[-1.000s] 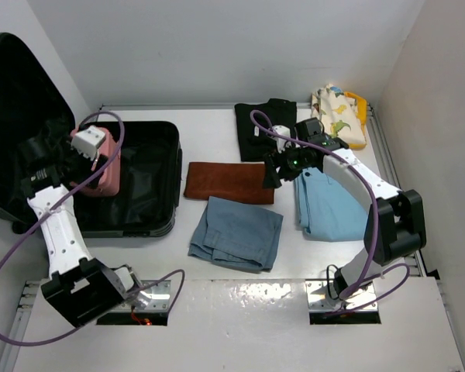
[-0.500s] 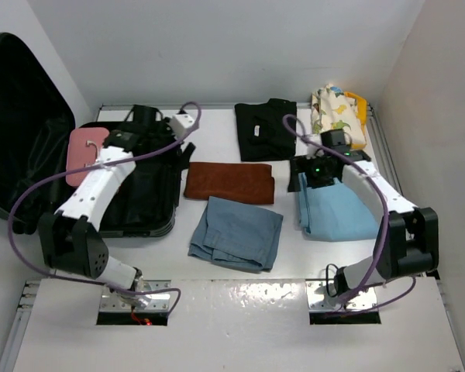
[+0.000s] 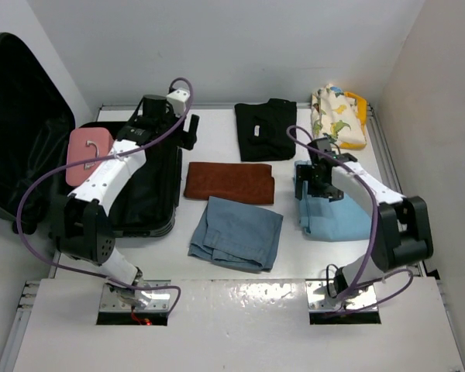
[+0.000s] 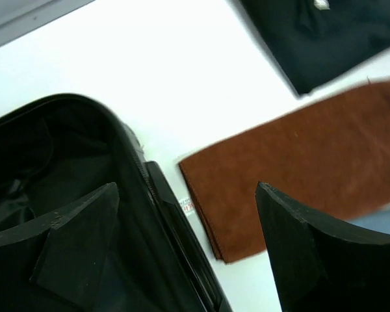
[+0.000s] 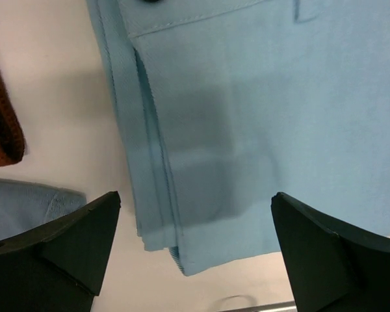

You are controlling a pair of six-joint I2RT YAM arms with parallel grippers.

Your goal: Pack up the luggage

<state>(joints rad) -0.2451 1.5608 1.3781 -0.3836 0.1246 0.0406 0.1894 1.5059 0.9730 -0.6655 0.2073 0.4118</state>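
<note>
Both jaws wide; small tag (image 4: 188,207) illegible

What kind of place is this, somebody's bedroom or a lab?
Probably a robotics lab station: two white robot arms bolted to a white walled-in table, with a large black hard-shell suitcase open, plus a folded rust-brown cloth and folded light-blue trousers.

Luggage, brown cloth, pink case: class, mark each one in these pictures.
luggage (image 3: 19,108), top external view, inside of the raised lid.
brown cloth (image 4: 292,162), left wrist view, middle of the folded fabric.
pink case (image 3: 79,159), top external view, its flat pink side.
</note>
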